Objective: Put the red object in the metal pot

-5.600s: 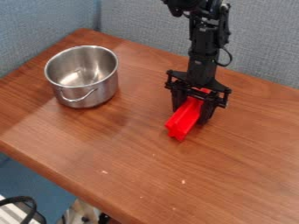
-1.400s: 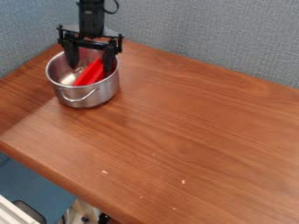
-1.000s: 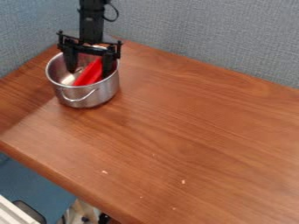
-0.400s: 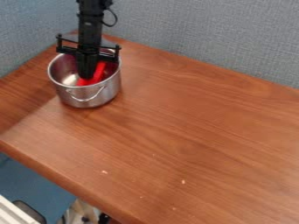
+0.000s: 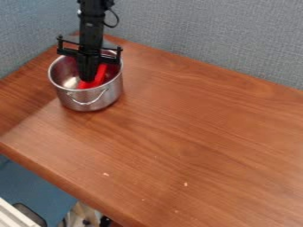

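The metal pot (image 5: 73,94) stands at the back left of the wooden table. The red object (image 5: 106,70) lies inside it, leaning against the pot's far right wall; only part of it shows above the rim. My gripper (image 5: 88,74) hangs straight down into the pot's mouth. Its black fingers are pressed together, shut, just left of the red object. I cannot tell whether they touch it. The pot's thin handle hangs down its front.
The wooden table (image 5: 190,124) stretches out to the right and front of the pot. A blue-grey fabric wall (image 5: 213,31) rises right behind the table. The table's front edge drops off at the lower left.
The gripper carried the red object from the table's middle to the pot. In the last second its wide-open fingers closed together above the pot, and the red object now rests inside.
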Available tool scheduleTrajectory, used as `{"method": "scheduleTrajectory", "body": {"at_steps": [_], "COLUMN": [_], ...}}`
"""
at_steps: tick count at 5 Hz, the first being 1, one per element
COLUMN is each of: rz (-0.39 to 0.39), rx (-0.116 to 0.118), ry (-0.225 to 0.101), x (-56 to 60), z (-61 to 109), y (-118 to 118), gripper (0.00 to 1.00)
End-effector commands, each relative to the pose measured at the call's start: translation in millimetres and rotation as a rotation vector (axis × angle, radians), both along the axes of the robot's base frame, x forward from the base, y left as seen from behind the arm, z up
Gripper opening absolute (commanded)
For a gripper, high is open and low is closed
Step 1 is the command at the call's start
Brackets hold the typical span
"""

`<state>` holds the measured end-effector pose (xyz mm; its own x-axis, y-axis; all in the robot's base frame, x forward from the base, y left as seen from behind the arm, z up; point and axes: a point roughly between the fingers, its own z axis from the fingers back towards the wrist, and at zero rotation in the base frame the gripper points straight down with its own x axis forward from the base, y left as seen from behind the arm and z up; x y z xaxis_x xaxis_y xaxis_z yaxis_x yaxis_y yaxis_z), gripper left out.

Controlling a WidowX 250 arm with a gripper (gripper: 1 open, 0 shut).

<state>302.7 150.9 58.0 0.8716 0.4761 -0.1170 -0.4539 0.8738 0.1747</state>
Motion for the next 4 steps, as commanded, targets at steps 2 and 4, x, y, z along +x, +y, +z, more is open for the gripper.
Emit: {"method": "scheduleTrajectory", "body": {"at_steps": [2, 4], "rz": [0.018, 0.027], "rx": [0.024, 0.023], "ry": [-0.08, -0.112], "x": [3.5, 3.4], "z": [34.6, 52.7], "y": [7, 8], "gripper": [0.0, 0.0]}}
